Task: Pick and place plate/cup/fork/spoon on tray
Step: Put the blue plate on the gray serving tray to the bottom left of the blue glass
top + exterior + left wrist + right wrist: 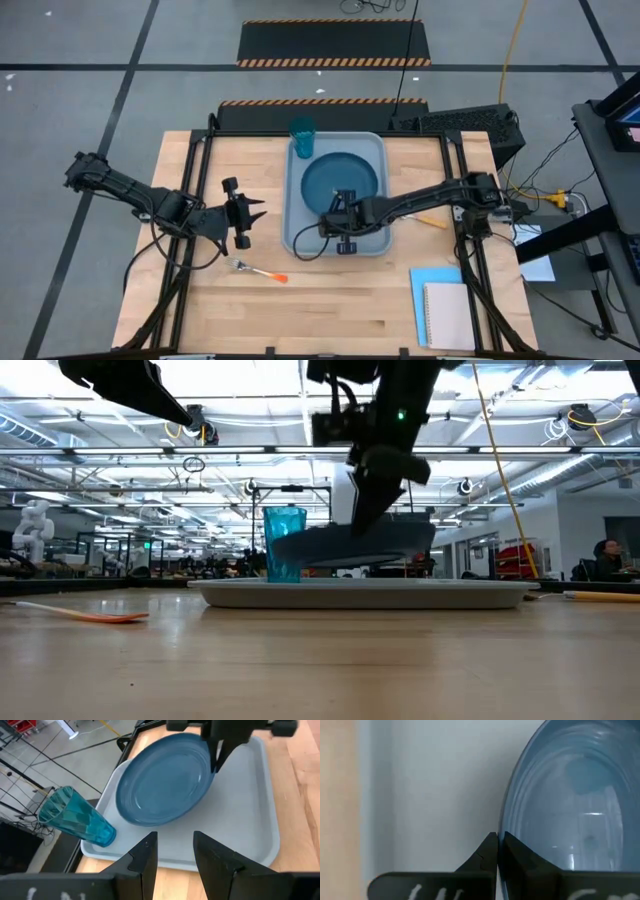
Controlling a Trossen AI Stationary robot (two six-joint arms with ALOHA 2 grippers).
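The dark blue plate is over the grey-blue tray, tilted, with my right gripper shut on its near rim. The teal cup stands upright in the tray's far left corner. The fork lies flat on the table, near and left of the tray. The spoon's orange handle lies right of the tray, partly under my right arm. My left gripper is open and empty, left of the tray, pointing at it. My right gripper pinches the plate's rim between its two fingers, on the plate's near side. The fingers slant down from the table's right. The plate sits tilted, held side raised; the tray's rim hides whether its low side touches the tray.
A light blue paper sheet and a beige notebook lie at the table's near right. Bare wood lies near the tray and left of it. A black frame runs along the table's sides.
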